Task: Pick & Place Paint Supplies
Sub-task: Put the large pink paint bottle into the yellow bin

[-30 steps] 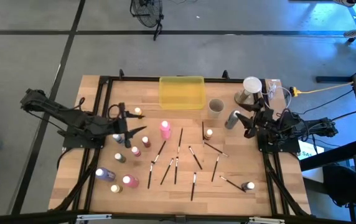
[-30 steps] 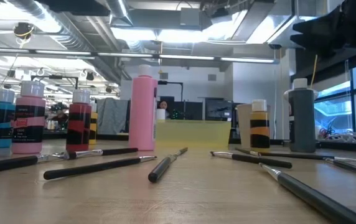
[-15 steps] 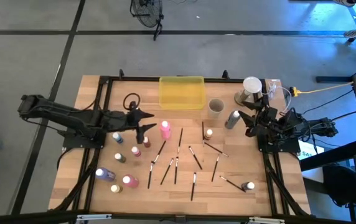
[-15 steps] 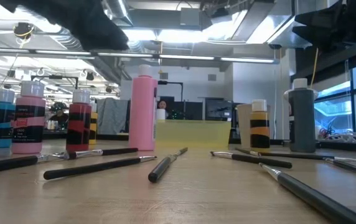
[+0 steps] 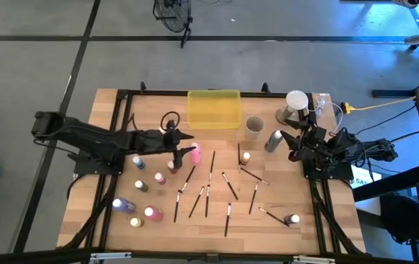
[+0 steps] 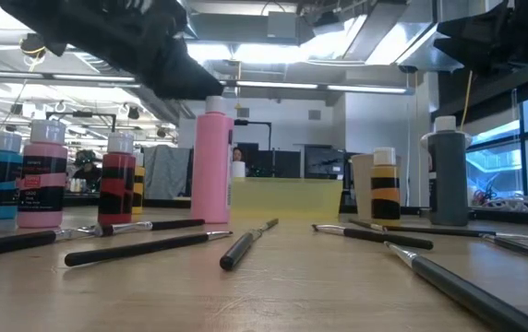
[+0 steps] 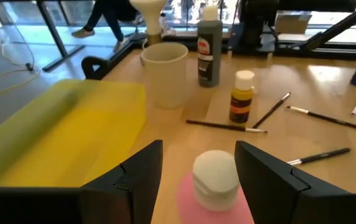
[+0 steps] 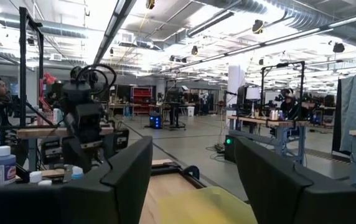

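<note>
The left gripper [image 5: 185, 146] hangs over the pink bottle [image 5: 194, 152] at centre-left of the high view, jaws released either side of its white cap [image 7: 215, 171], not gripping. The right gripper [image 5: 291, 145] waits at right, jaws apart and empty. Brushes [image 5: 211, 192] lie scattered at centre.

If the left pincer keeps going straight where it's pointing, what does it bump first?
Probably the tall pink bottle: the open left pincer points right at its white cap, which sits between the fingers already.

Tray [image 5: 213, 108] at table's [image 5: 297, 198] back edge, cup [image 5: 253, 126] to its right; brushes [image 5: 211, 192] scattered mid-table, bottles [image 5: 135, 209] left.
</note>
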Robot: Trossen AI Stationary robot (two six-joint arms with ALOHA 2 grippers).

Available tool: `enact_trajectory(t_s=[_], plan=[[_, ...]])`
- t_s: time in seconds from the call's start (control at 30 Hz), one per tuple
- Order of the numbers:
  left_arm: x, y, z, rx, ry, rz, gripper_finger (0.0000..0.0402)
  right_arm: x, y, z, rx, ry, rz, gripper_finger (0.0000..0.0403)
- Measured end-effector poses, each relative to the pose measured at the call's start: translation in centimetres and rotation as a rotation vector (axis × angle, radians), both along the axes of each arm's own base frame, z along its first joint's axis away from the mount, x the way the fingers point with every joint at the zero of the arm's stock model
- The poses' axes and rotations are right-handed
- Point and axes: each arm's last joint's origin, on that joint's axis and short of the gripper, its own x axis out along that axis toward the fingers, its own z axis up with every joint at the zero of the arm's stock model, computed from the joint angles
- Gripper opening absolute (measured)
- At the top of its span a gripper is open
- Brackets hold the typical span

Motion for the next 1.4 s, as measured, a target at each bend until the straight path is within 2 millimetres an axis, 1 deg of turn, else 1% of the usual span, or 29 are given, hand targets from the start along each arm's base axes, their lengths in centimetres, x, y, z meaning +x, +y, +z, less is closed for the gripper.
enact_trajectory(t_s=[0.17,0.87,0.97,1.23,1.4], plan=[[0.28,0.01,-0.27,-0.030,-0.001,-0.025,0.0196,0.01,0.00,-0.02,-0.009,0.007,-0.003,0.0229],[0.13,0.28,0.02,-0.013,-0.013,-0.021,0.0199,0.01,0.00,-0.03,-0.019,0.012,-0.007,0.0229],[0.12,0.27,0.02,-0.026,-0.017,-0.018,0.0209,0.02,0.00,-0.04,-0.019,0.013,-0.007,0.0229],[0.07,0.26,-0.14,-0.070,-0.012,-0.007,0.0252,0.02,0.00,-0.06,-0.019,0.015,-0.007,0.0229],[0.03,0.25,-0.26,-0.059,0.005,-0.014,0.0262,0.02,-0.01,-0.07,-0.018,0.015,-0.010,0.0229]])
